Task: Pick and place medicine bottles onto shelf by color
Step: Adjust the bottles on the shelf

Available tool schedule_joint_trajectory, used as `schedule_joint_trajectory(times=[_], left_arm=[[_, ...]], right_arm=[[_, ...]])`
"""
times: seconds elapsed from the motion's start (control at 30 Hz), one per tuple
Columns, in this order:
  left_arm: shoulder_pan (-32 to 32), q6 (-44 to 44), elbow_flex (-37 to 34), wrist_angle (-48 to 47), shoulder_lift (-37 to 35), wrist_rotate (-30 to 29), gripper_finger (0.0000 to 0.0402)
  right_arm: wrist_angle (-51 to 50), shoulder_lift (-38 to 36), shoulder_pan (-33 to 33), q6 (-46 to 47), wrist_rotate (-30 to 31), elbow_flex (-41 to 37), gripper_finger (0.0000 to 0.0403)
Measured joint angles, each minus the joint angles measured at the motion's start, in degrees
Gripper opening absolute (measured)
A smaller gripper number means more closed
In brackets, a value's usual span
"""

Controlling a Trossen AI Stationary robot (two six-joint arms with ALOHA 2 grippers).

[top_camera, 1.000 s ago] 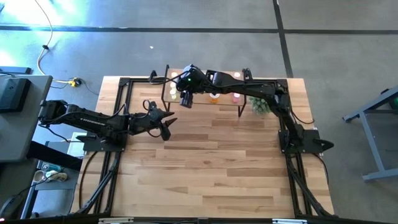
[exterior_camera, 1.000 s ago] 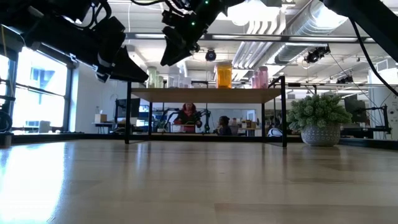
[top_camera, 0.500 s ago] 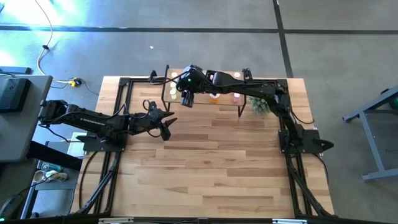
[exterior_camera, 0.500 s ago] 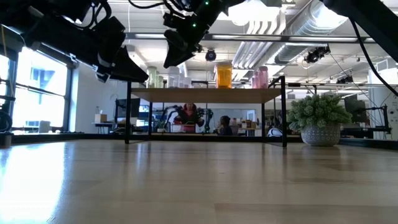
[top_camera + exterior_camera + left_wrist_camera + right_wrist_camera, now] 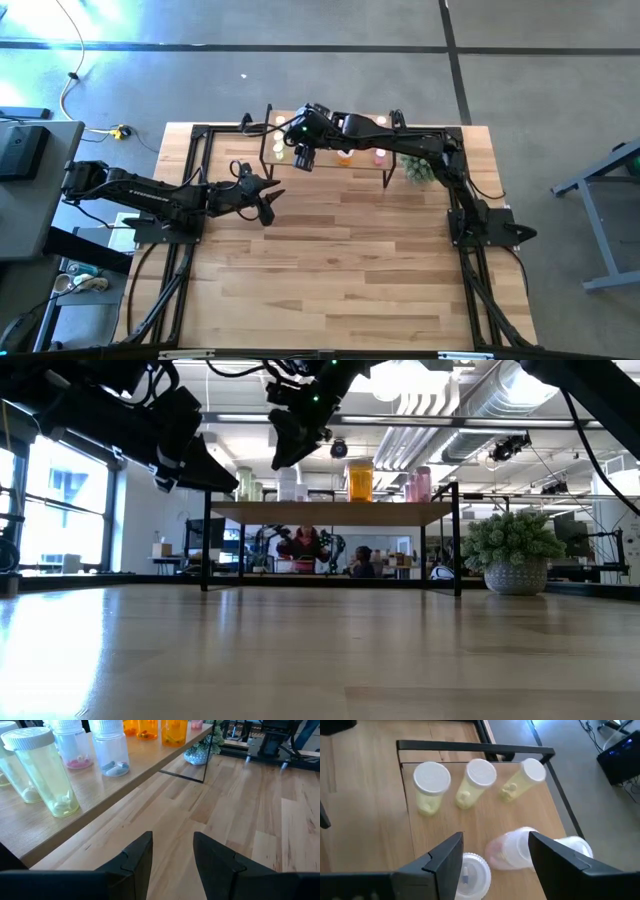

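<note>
medicine bottles [image 5: 480, 782] upright on shelf [image 5: 445, 832]

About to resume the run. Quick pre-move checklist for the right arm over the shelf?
1. Right gripper open, nothing held: ok.
2. Right gripper above the shelf, over the clear bottles: ok.
3. Three yellow-green bottles upright in a row at the shelf's end: ok.
4. Orange bottles grouped together on the shelf: ok.
5. Left gripper empty, off the shelf's front edge, apart from the right arm: ok.
6. Any bottles left on the table: none seen; behind the arms, cannot tell.
</note>
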Motion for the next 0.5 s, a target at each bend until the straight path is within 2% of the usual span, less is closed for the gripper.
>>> schedule_joint_trajectory(times=[0.33, 0.5], left_arm=[[0.0, 0.1, 0.0, -0.2, 0.0, 0.0, 0.0131], [0.0, 0.0, 0.0, -0.2, 0.0, 0.0, 0.0131]], right_arm=[[-1.4, 0.0, 0.0, 0.7, -1.0, 2.6, 0.0216], [2.7, 0.0, -0.3, -2.1, -1.0, 2.6, 0.0216]])
